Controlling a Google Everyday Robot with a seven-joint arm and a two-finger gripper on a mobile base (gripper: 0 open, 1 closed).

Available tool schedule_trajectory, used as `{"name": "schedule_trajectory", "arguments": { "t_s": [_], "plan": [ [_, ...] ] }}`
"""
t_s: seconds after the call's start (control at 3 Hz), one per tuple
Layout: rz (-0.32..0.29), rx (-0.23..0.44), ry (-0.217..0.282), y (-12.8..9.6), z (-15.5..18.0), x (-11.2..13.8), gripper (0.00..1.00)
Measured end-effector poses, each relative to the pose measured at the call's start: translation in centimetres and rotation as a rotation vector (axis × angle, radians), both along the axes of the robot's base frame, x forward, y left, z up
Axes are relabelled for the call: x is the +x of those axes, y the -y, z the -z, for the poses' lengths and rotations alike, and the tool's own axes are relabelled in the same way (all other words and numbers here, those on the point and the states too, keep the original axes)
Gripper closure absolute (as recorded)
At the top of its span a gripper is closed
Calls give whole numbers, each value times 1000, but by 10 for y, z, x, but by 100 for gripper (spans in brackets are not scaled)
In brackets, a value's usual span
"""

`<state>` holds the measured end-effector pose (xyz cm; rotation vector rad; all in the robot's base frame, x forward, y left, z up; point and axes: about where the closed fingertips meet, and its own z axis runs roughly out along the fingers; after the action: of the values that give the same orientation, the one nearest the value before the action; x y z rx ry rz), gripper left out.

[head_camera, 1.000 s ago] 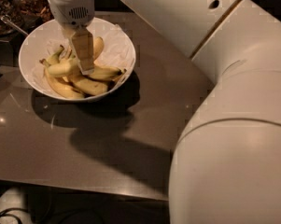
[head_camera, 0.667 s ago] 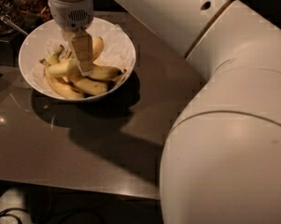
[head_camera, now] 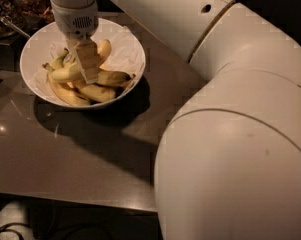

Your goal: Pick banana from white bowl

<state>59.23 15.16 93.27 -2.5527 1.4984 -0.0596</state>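
The white bowl stands at the table's back left, lined with crumpled white paper and holding several yellow bananas. The banana, long and pale yellow, lies across the top of the pile and runs behind the gripper's tip. My gripper reaches straight down into the middle of the bowl, right at this banana and touching the pile. Shorter bananas with dark tips lie under and in front of it.
The bowl sits on a brown table whose front edge runs along the bottom. My large white arm fills the right half of the view. Dark dishes stand behind the bowl at the far left.
The gripper has moved a little lower into the bowl. The arm's big elbow has shifted left and up, covering more of the view.
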Motion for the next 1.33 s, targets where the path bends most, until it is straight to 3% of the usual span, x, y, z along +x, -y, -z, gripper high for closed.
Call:
{"name": "schedule_trajectory", "arguments": {
  "t_s": [0.33,1.0,1.33],
  "plan": [
    [-3,-11,-9,-2,6,2,50],
    [16,-10,11,5,5,4,96],
    [13,24,38,4,1,3,100]
  ]
}}
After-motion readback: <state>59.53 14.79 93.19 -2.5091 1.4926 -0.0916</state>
